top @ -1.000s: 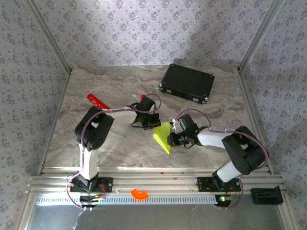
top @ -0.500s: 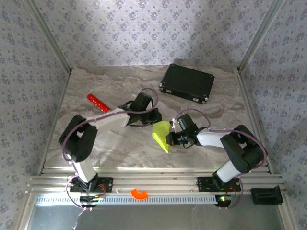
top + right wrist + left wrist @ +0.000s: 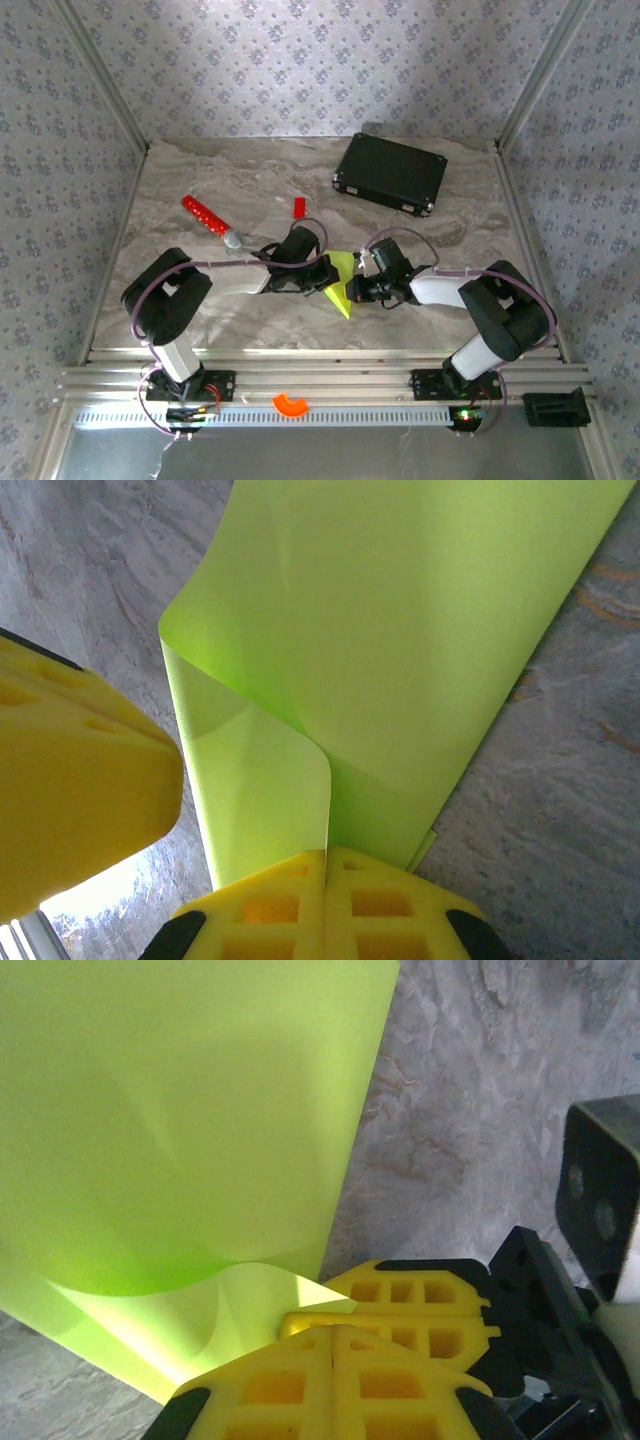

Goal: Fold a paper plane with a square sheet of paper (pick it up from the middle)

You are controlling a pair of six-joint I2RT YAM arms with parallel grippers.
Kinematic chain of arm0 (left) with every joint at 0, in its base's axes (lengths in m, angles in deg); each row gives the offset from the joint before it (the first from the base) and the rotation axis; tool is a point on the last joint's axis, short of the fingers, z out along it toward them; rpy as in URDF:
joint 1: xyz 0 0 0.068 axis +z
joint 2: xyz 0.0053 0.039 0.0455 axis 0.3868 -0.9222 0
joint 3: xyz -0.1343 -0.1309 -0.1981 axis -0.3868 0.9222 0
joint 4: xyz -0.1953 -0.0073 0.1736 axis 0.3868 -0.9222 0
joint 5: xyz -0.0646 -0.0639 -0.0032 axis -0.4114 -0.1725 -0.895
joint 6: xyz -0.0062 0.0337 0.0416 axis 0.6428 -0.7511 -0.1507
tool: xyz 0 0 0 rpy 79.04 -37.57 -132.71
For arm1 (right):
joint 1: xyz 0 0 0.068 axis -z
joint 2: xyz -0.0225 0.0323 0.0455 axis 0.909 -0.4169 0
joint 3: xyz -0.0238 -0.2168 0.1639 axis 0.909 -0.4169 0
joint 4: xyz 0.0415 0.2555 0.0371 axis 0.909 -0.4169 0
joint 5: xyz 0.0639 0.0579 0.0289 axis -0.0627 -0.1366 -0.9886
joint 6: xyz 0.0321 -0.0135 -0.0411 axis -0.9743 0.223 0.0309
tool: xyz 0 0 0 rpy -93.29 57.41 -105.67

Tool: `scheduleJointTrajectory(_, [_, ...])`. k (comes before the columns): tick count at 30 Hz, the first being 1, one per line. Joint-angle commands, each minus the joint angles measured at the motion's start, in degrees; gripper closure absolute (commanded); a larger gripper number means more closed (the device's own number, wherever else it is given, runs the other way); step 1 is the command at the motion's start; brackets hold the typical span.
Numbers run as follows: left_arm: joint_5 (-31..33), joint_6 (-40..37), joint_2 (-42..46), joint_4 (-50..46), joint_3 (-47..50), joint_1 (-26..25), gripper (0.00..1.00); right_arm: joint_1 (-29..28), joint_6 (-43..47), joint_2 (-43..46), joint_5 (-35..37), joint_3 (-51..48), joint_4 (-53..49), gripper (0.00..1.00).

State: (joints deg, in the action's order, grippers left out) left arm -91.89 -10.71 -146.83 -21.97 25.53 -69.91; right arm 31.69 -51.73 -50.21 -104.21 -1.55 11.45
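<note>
One curled lime sheet [image 3: 400,630]: the right claw [image 3: 325,865] pinches it, the left claw [image 3: 333,1345] sits closed alongside.

square sheet of paper [image 3: 400,630] — thin, smooth, faint sheen, worktop [image 3: 200,170] — matt marble-look surface, left pincer fingers [image 3: 270,1390] matt yellow plastic

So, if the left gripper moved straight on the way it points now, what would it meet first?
Most likely the square sheet of paper, which is directly ahead of the shut left gripper. The right gripper pinching it sits just beside that line; depth is unclear.
</note>
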Motion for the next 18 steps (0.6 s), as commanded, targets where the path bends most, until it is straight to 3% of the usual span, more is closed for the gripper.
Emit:
scheduleJointTrajectory(1, [-1.31, 2.03, -1.45, 4.69, 0.84, -0.05, 1.0, -0.13, -0.31, -1.19, 2.8, -1.47, -2.31, 0.96])
scheduleJointTrajectory(18, [3.39, -1.22, -0.32, -2.28, 5.17, 0.03, 1.0, -0.12, -0.14, -1.56, 2.89, -1.29, -2.9, 0.96])
